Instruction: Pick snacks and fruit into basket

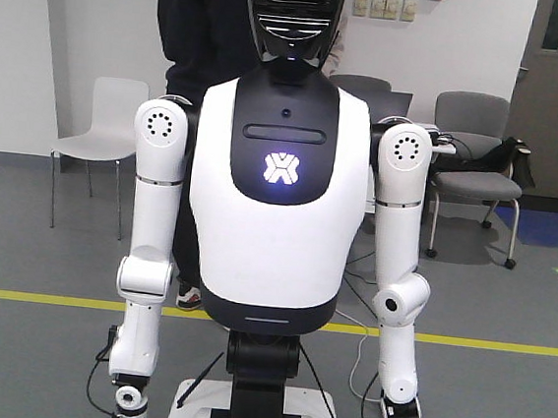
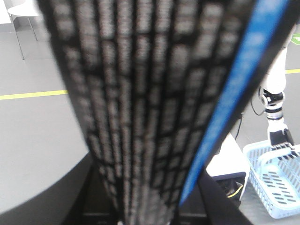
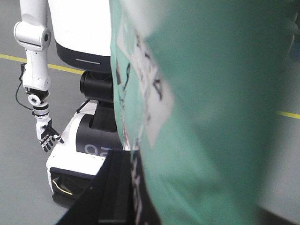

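A white chair (image 1: 104,123) stands behind the humanoid robot (image 1: 278,199), off to its left in the front view. The humanoid robot faces the camera with both arms hanging and a lit emblem on its chest. Grey chairs (image 1: 472,158) stand behind it on the other side, and a yellow line (image 1: 33,297) crosses the floor behind it.

In the left wrist view a blurred dark surface (image 2: 140,108) with rows of pale print and a blue band sits right against the lens. What it is cannot be told. The left gripper does not show, so whether it is clenched or released cannot be told. Right of that, the light blue slotted basket (image 2: 276,185) sits low, just beside the humanoid robot's base, with one hand (image 2: 280,137) hanging at its far rim.

In the right wrist view the humanoid robot's arm (image 3: 35,61) hangs at the left. A teal pouch (image 3: 211,117) with dark print fills the right, close to the lens. The right gripper is hidden and its state cannot be told.
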Motion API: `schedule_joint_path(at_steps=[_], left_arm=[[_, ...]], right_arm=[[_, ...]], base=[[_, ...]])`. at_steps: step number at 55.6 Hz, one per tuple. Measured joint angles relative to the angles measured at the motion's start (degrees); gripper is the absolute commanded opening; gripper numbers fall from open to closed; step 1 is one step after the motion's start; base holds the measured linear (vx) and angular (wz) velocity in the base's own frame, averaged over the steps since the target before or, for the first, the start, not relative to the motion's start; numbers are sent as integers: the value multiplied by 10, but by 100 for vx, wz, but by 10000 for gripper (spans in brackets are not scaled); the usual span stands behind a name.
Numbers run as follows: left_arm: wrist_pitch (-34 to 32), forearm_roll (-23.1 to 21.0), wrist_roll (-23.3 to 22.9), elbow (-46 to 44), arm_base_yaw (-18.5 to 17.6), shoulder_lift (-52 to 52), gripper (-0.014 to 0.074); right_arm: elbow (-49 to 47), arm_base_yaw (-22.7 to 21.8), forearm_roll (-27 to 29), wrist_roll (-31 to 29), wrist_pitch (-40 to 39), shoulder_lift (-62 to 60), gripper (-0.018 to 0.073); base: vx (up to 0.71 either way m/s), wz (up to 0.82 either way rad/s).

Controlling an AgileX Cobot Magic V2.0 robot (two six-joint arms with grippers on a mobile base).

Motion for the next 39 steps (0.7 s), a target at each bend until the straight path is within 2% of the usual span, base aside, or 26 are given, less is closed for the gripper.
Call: schedule_joint_path(at_steps=[39], left_arm=[[0, 0, 0, 0, 0, 0, 151]], right_arm=[[0, 0, 0, 0, 0, 0, -8]], base=[[13, 1]])
